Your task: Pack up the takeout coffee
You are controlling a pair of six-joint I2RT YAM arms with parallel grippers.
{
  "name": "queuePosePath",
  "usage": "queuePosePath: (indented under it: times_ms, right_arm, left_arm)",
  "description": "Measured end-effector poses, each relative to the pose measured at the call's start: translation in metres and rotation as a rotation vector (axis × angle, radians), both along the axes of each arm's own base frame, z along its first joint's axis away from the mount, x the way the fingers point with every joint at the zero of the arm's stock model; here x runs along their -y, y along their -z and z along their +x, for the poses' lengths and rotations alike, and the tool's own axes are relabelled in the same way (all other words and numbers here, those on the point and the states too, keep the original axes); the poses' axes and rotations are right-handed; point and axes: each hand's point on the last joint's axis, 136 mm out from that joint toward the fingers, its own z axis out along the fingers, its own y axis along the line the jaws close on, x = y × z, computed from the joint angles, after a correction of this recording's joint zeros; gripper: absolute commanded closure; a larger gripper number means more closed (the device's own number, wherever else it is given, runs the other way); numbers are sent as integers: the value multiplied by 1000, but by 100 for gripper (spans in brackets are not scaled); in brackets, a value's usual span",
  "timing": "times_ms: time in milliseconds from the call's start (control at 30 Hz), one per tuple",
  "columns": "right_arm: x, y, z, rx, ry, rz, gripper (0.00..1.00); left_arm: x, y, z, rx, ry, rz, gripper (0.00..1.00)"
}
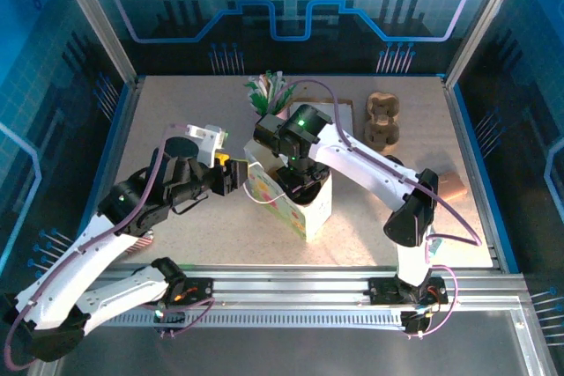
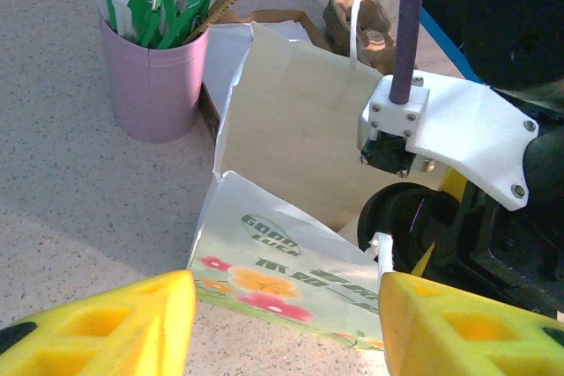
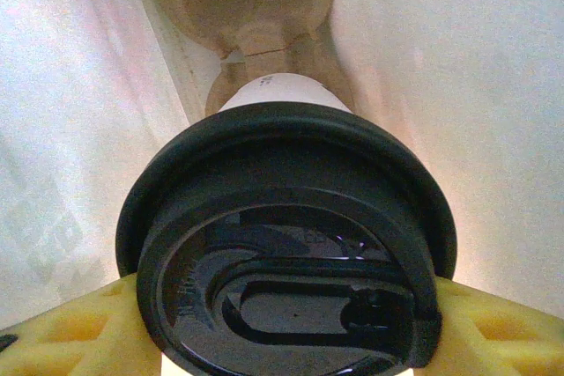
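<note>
Speckled tabletop [image 1: 159,138] carries a flowered bag [image 2: 291,129]. Inside the bag, the right end effector [image 3: 282,332] grasps the lidded cup [image 3: 273,90]. The left end effector [image 2: 282,328] hangs released just beside the bag.

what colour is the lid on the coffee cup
Black. It shows best in the right wrist view, the lid capping the white coffee cup.

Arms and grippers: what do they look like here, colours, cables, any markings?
The left arm and right arm have white shells with black joints, and a purple cable runs along each. A green light glows near the right arm's wrist. The left gripper and right gripper have bright yellow fingers with triangular cut-outs. No lettering is readable on them.
</note>
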Motion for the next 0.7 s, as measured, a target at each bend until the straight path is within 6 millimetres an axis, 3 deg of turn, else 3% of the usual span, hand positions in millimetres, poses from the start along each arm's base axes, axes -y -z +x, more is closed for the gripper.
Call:
queuePosePath:
  times_ms: [367, 700]
  right_arm:
    - [0, 3, -4, -16, -6, -5, 52]
    - [7, 18, -13, -70, -16, -49, 52]
  left_arm:
    - [-8, 3, 2, 18, -26, 26, 44]
    - [-11, 7, 3, 12, -35, 33, 46]
